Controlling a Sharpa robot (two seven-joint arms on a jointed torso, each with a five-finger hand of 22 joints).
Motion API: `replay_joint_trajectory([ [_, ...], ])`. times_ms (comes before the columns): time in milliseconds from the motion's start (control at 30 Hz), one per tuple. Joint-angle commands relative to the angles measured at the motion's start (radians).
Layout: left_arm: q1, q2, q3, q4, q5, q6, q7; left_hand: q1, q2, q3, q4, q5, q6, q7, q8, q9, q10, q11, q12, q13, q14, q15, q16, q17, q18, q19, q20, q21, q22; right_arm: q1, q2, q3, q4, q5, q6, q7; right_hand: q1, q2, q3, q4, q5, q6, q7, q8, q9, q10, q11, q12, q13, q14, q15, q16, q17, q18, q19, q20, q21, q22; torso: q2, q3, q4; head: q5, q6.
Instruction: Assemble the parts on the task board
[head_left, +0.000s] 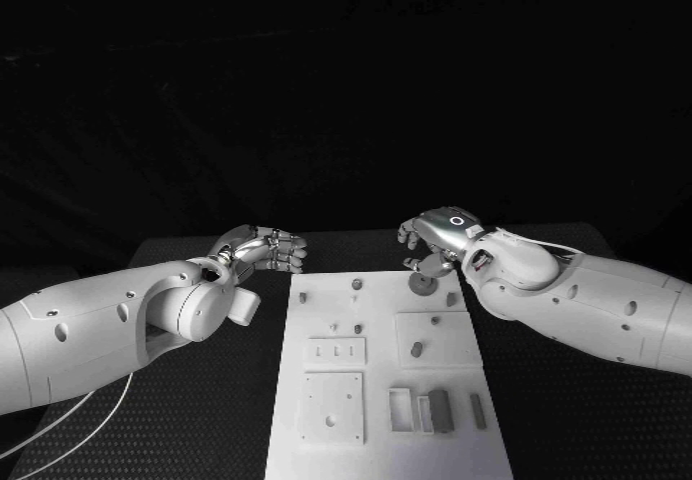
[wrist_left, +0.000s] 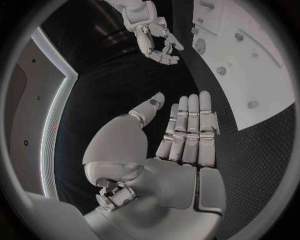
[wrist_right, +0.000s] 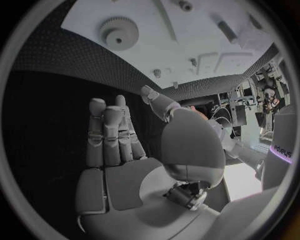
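The left hand (head_left: 264, 250) hangs over the black table (head_left: 173, 440) just off the far left corner of the task board (head_left: 387, 455). In the head view its fingers look bunched, but the left wrist view shows the palm flat, the fingers (wrist_left: 190, 125) straight and side by side, the thumb set a little apart, and nothing held. The fingertips point toward the far end of the board without touching it.

The right hand (head_left: 440, 238) is raised over the board's far right corner. In the right wrist view its fingers (wrist_right: 109, 132) are curved and close together, the thumb angled off to one side, the palm bare; it holds nothing. In the left wrist view the same hand (wrist_left: 153, 37) shows with its fingers loosely curved, again around nothing.

Some lettering sits on a white surface at the rim of the right wrist view, too small and bent to read.

The task board is a long white plate lying down the middle of the table. A toothed gear (wrist_right: 119, 33) rests on it just beyond the right fingertips; in the head view it is the dark round piece (head_left: 424, 283) directly under that hand. Nearer the robot, well away from both sets of fingers, are small pegs (head_left: 417, 349), raised square panels (head_left: 332, 406), and a cluster of grey block-shaped parts (head_left: 440, 408) lying side by side.
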Motion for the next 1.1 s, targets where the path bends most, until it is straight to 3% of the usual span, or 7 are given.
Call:
replay_joint_trajectory([
  [33,0.002,0.001,0.001,0.004,0.003,0.028,0.021,-0.004,-0.008,-0.001,-0.002,0.006,-0.001,0.007,-0.004,-0.001,0.002,0.008,-0.004,0.001,0.004,0.002,-0.007,0.001,0.011,-0.003,0.003,-0.006,0.001,0.003,-0.021,-0.001,0.000,0.112,0.121,0.005,0.000,-0.021,-0.022,0.001,0.000,-0.024,0.004,-0.005,0.007,0.054,-0.035,0.086,0.100,-0.007,-0.034,0.015,0.003,0.029,-0.004,-0.002,0.003,0.020,-0.002,0.0044,-0.0117,0.000,0.004],
  [67,0.002,0.001,0.001,0.003,0.003,0.026,0.019,-0.004,-0.008,-0.001,-0.002,0.006,-0.001,0.007,-0.004,-0.001,0.002,0.008,-0.005,0.001,0.004,0.002,-0.007,0.001,0.011,-0.003,0.003,-0.006,0.001,0.003,-0.025,-0.001,-0.009,0.131,0.138,0.006,0.003,-0.021,-0.031,0.000,-0.002,-0.028,-0.001,-0.003,0.011,0.051,-0.042,0.136,0.169,-0.008,-0.041,0.024,0.006,0.029,-0.002,-0.003,0.006,0.020,-0.002,0.0055,-0.0121,-0.001,0.004],
  [133,0.001,0.002,0.001,0.003,0.003,0.028,0.018,-0.004,-0.008,-0.001,-0.002,0.006,-0.002,0.007,-0.004,-0.001,0.002,0.008,-0.005,0.001,0.004,0.002,-0.007,0.001,0.011,-0.003,0.003,-0.007,0.001,0.003,-0.026,-0.001,-0.029,0.137,0.161,0.012,0.004,0.008,-0.064,-0.006,0.003,-0.037,-0.023,0.003,0.023,-0.108,-0.052,0.512,0.615,-0.005,-0.063,0.118,0.050,0.029,0.011,-0.008,0.034,0.025,-0.002,0.0071,-0.0135,-0.003,0.004],
  [167,0.001,0.003,0.001,0.003,0.003,0.028,0.018,-0.004,-0.008,-0.001,-0.002,0.006,-0.002,0.007,-0.004,-0.001,0.002,0.008,-0.005,0.001,0.004,0.002,-0.007,0.002,0.011,-0.003,0.003,-0.007,0.001,0.003,-0.025,-0.001,-0.039,0.137,0.181,0.015,-0.001,-0.010,-0.067,-0.009,-0.004,-0.041,-0.019,0.001,0.023,-0.142,-0.057,0.628,0.724,-0.017,-0.050,0.152,0.074,0.029,0.009,-0.009,0.040,0.025,-0.002,0.0083,-0.0144,-0.003,0.004],
  [300,0.001,0.006,0.001,-0.002,0.003,0.028,0.018,-0.003,-0.008,0.000,-0.002,0.006,-0.002,0.007,-0.005,-0.001,0.002,0.008,-0.005,0.001,0.004,0.002,-0.007,0.002,0.011,-0.003,0.003,-0.007,0.001,0.002,-0.005,-0.001,-0.081,0.140,0.217,0.025,-0.008,-0.022,-0.046,-0.001,-0.003,-0.049,-0.001,-0.007,0.022,-0.276,-0.051,0.946,1.000,-0.051,-0.047,0.287,0.169,0.029,0.014,-0.024,0.100,0.028,-0.001,0.0104,-0.0130,-0.010,0.002],
  [667,0.001,0.019,0.000,-0.015,0.003,0.032,0.016,-0.003,-0.006,0.000,-0.002,0.006,-0.002,0.007,-0.005,-0.001,0.002,0.008,-0.006,0.002,0.004,0.002,-0.008,0.003,0.011,-0.003,0.003,-0.007,0.002,-0.015,0.070,-0.002,-0.210,0.211,0.230,0.066,-0.014,-0.007,-0.026,0.010,0.000,-0.050,0.000,-0.005,0.027,-0.287,-0.048,1.065,1.045,-0.032,-0.044,0.360,0.258,0.029,0.016,-0.042,0.172,0.025,-0.001,0.0071,-0.0085,-0.017,-0.003],
  [1100,0.001,0.015,0.000,-0.015,0.002,0.031,0.013,-0.004,-0.006,0.000,-0.001,0.006,-0.003,0.008,-0.006,0.000,0.002,0.008,-0.007,0.002,0.004,0.003,-0.010,0.004,0.011,-0.003,0.004,-0.007,0.002,-0.028,0.079,-0.002,-0.228,0.232,0.268,0.090,-0.021,0.011,-0.021,0.016,0.000,-0.016,-0.002,0.014,0.037,-0.285,-0.049,1.091,1.041,-0.017,-0.045,0.372,0.284,0.029,0.013,-0.047,0.193,0.024,0.000,0.0058,-0.0080,-0.017,-0.014],
])
